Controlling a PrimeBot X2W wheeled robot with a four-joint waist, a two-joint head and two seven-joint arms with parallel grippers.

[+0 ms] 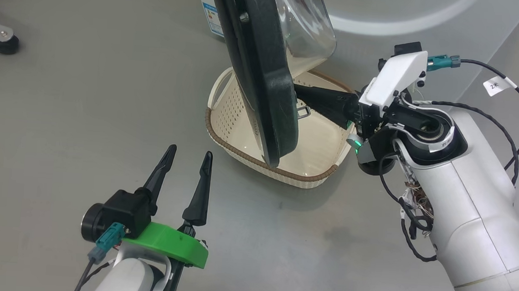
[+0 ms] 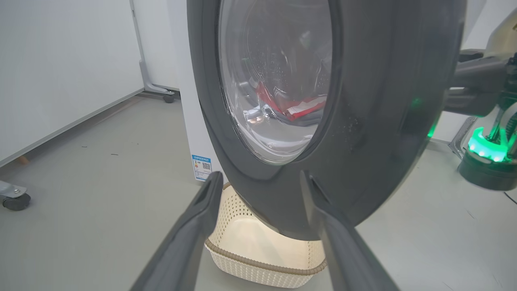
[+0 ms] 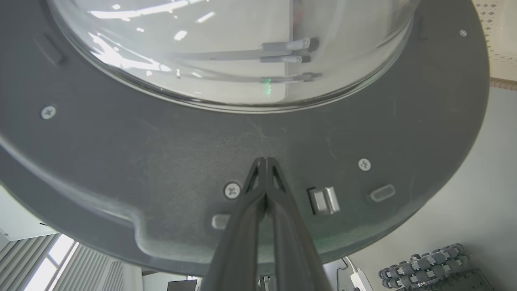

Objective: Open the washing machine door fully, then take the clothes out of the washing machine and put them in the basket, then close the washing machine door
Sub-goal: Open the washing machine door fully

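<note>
I see the washing machine door (image 1: 264, 73) swung partway out from the washing machine (image 1: 387, 22), its lower edge hanging above the basket (image 1: 312, 177) on the floor. My right gripper (image 3: 264, 161) has its fingers pressed together, holding nothing, with the tips at the door's dark inner rim beside the glass bowl. My left gripper (image 1: 190, 150) hovers spread wide and empty, facing the door's outer side. Through the glass, the red clothes (image 2: 299, 106) lie inside the drum.
</note>
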